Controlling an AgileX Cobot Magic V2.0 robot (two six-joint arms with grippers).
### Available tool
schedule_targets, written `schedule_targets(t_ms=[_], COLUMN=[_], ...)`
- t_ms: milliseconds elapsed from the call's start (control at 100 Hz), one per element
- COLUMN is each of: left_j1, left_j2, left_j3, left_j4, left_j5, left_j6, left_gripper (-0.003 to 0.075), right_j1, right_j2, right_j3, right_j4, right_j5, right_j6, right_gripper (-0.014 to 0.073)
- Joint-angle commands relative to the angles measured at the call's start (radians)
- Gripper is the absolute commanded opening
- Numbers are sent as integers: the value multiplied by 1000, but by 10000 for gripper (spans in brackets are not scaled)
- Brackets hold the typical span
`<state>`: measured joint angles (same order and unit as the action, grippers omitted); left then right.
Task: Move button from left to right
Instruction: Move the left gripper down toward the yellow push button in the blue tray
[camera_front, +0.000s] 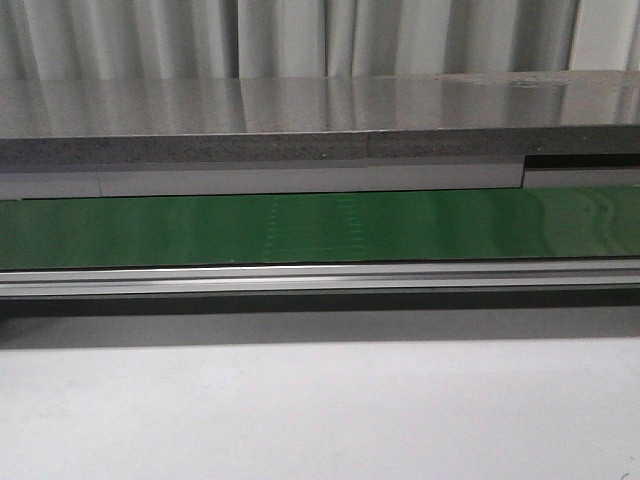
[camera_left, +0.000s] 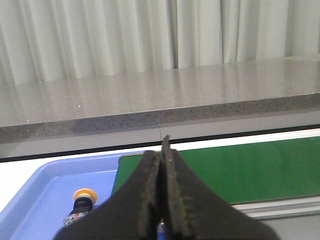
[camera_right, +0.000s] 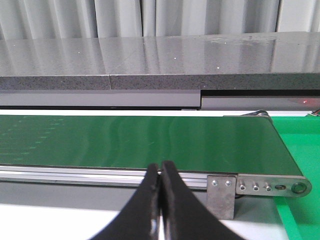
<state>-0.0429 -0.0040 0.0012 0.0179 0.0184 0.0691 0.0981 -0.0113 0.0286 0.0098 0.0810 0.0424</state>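
- So the button sits in a light blue tray, seen only in the left wrist view. It's got the round yellow-orange cap pointing up-ish and the dark body below it, with small coloured marks near its lower end.
- The left hand has its two dark fingers pressed flat together, nothing pinched between them. The button is off to one side of those fingers, near but not touching, and partly cut off by the finger's dark bulk at its lower end.
- The right hand is the same deal: fingers squeezed together, holding nothing. It hangs over the near edge of the green conveyor belt, close to the belt's end, where a metal bracket and a roller end plate show.
- Edges: the tray's rim runs right up beside the other end of the belt in the left wrist view, and you can't really tell if they touch.
- Beyond the belt there's a grey speckled counter with pale curtains behind it.
- In the front view neither hand shows, just the belt stretching the whole width, an aluminium rail along its near side, and the white surface in front.
- Past the belt's end in the right wrist view lies a bright green area.
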Motion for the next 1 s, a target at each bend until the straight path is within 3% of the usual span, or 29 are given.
schedule_targets(t_ms=[0, 510, 720, 990], left_j1=[2, 2, 2, 2], left_j2=[-30, -30, -28, 84], left_j3=[34, 34, -5, -201], left_j4=[-10, -10, -113, -146], left_j5=[-72, -76, -70, 98], left_j6=[-11, -11, -11, -11], left_gripper=[-20, -20, -20, -20], right_j1=[-2, -2, -2, -2], right_j2=[-20, -20, -20, -20], right_j3=[-16, -16, -16, -16], right_j4=[-10, -10, -10, -10], right_j5=[-90, -90, -90, -90], right_j6=[-4, -4, -4, -4], right_gripper=[-68, -68, -68, -68])
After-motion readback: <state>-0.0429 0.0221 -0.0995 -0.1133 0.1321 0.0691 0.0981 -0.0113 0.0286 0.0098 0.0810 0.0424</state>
